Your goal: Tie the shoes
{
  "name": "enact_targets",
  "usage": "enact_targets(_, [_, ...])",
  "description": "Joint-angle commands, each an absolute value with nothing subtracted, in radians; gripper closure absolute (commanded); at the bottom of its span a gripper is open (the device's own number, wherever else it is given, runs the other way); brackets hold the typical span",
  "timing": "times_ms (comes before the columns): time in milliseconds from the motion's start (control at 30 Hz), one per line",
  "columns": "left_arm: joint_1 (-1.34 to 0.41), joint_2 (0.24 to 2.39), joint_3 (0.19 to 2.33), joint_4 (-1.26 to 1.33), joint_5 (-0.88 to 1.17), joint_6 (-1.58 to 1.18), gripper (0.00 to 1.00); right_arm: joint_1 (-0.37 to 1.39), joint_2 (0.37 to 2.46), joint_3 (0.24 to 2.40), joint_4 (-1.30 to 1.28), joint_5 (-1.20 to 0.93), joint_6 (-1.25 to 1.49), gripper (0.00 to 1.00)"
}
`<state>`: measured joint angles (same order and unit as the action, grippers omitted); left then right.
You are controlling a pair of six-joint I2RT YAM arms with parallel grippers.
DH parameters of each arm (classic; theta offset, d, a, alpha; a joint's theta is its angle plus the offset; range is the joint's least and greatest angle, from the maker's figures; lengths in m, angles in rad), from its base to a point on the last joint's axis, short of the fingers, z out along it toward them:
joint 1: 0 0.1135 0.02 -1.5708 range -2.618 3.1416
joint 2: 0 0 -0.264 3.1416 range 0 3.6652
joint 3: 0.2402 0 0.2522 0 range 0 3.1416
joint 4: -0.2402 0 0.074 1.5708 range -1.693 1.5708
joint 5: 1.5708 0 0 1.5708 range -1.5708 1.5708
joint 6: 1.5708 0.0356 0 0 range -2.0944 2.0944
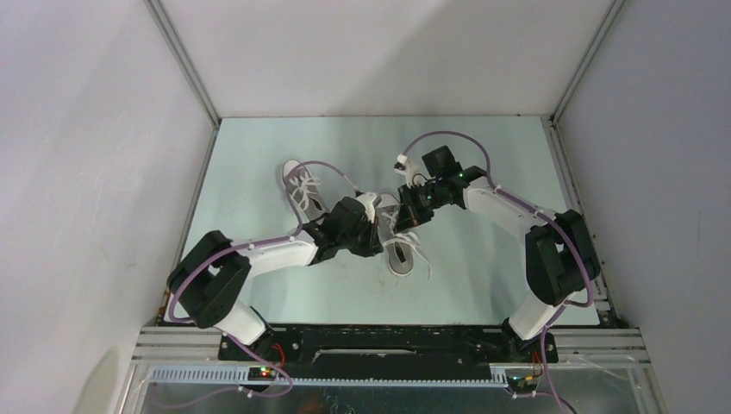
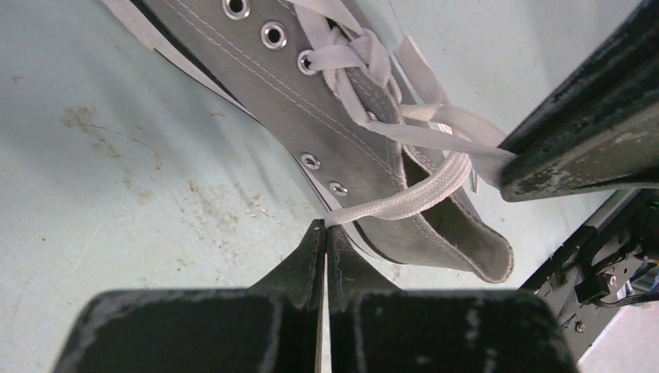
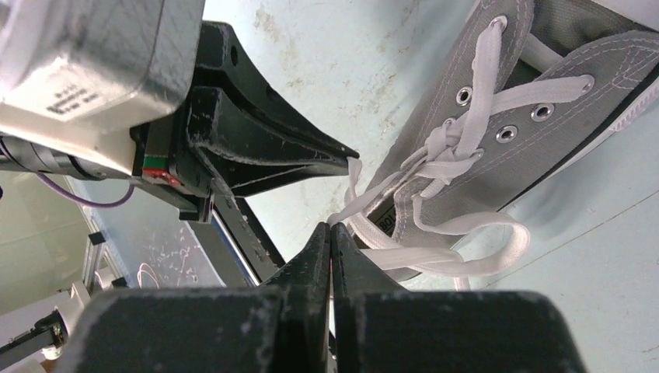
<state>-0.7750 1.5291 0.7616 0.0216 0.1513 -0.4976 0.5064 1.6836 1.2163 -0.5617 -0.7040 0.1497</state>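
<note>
One pale green table (image 1: 483, 285) beneath both grippers. Two grey shoes on it: near shoe (image 1: 402, 252) lying just ahead of both sets of fingertips, far shoe (image 1: 299, 185) off to the left gripper's outer side, apart from it. Left gripper (image 2: 325, 227) pinched tight on a round white lace loop (image 2: 404, 198). Right gripper (image 3: 332, 227) clamped on a flat lace strand (image 2: 435, 137), tips close beside the left's.

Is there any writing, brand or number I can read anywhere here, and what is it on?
"80": dark print on the inner lining of the shoe, seen from the right wrist; it is cut off, so the reading is uncertain.
Small print on the grey housing of the left arm: too blurred to read.
No other text or brand shows.
</note>
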Motion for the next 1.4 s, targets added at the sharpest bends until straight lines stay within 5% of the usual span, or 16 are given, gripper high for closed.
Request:
enact_targets(0, [-0.762, 1.518, 0.796, 0.033, 0.146, -0.506, 1.00, 0.514, 1.654, 1.257, -0.564, -0.748, 0.149, 1.00])
enact_targets(233, [-0.760, 1.541, 0.828, 0.077, 0.199, -0.531, 1.00, 0.545, 1.683, 1.257, -0.584, -0.734, 0.159, 0.98])
enact_targets(633, [-0.732, 1.608, 0.840, 0.146, 0.235, -0.578, 1.00, 0.567, 1.676, 1.202, -0.543, -0.736, 0.207, 0.73])
enact_targets(1000, [-0.716, 1.613, 0.810, 0.189, 0.261, -0.581, 1.00, 0.524, 1.567, 1.156, -0.505, -0.609, 0.226, 0.66])
enact_targets(1367, [-0.716, 1.581, 0.804, 0.121, 0.235, -0.554, 1.00, 0.434, 1.660, 1.207, -0.441, -0.452, 0.216, 0.76])
